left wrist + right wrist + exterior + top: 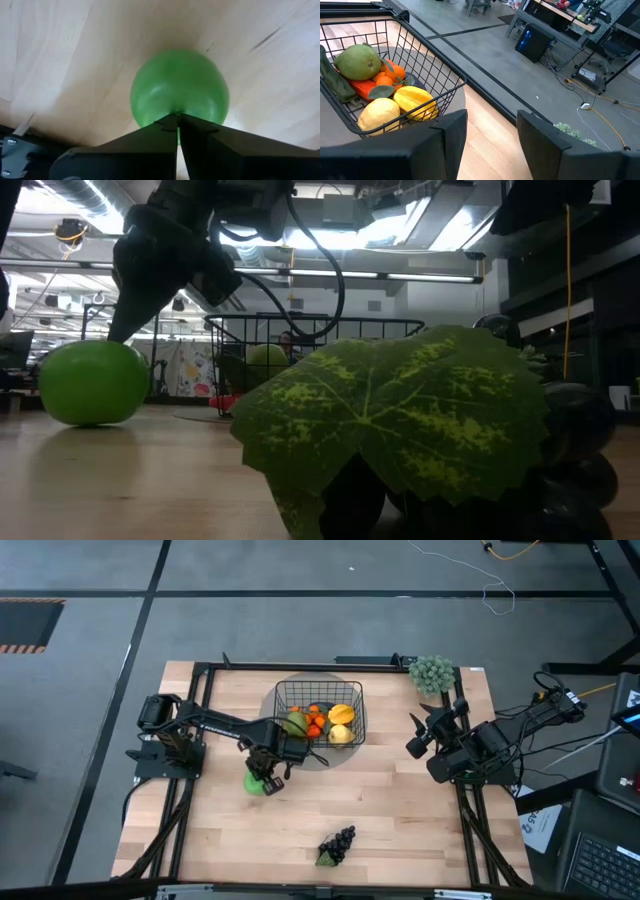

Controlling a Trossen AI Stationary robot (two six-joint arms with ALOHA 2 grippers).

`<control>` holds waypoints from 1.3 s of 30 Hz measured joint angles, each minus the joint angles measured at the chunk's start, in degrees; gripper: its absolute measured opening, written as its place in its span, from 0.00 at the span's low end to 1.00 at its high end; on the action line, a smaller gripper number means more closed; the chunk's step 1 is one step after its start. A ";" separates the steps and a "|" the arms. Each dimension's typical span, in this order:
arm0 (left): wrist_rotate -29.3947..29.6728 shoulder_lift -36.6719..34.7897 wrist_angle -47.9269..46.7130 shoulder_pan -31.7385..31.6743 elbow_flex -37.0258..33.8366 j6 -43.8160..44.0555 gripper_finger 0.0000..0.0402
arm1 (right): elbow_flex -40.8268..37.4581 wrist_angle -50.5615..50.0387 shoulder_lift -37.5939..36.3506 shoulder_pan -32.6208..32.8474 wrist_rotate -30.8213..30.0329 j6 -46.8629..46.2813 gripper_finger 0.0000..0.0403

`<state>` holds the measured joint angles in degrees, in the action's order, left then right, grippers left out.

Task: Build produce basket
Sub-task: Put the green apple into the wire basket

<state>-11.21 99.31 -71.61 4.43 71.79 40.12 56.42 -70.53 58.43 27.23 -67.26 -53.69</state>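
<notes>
The left arm reaches across the counter point(400, 810), its gripper point(266, 777) pointing down with fingers pressed together on the top of the green apple point(257, 783), which rests on the wood at seven o'clock from the basket point(320, 712). The apple is round, smooth, bright green. The right gripper point(417, 732) waits spread at three o'clock.

A: What sits on the worktop point(400, 810)?

B: 1 green apple point(257, 783) left of centre, 1 bunch of dark grapes point(338, 844) near the front edge, a black wire basket point(352, 700) on a grey disc point(322, 758), and a pale bushy cluster point(432, 673) at the back right corner.
</notes>
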 joint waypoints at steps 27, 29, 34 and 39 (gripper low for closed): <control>11.70 0.04 -5.53 2.47 27.45 -18.96 0.00 | 0.00 0.01 0.00 0.01 0.00 0.09 0.43; 11.70 0.04 -5.75 2.47 27.80 -17.62 0.00 | 0.00 0.01 0.00 -0.01 -0.01 0.21 0.43; 11.72 0.04 -5.64 2.49 27.47 -12.92 0.00 | 0.00 0.01 0.00 -0.01 -0.01 0.22 0.43; 11.74 0.04 -4.90 2.49 27.06 -11.76 0.00 | 0.00 0.01 0.00 -0.01 0.00 0.22 0.43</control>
<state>0.54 99.35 -76.51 6.92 98.85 28.36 56.42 -70.52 58.44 27.22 -67.26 -53.47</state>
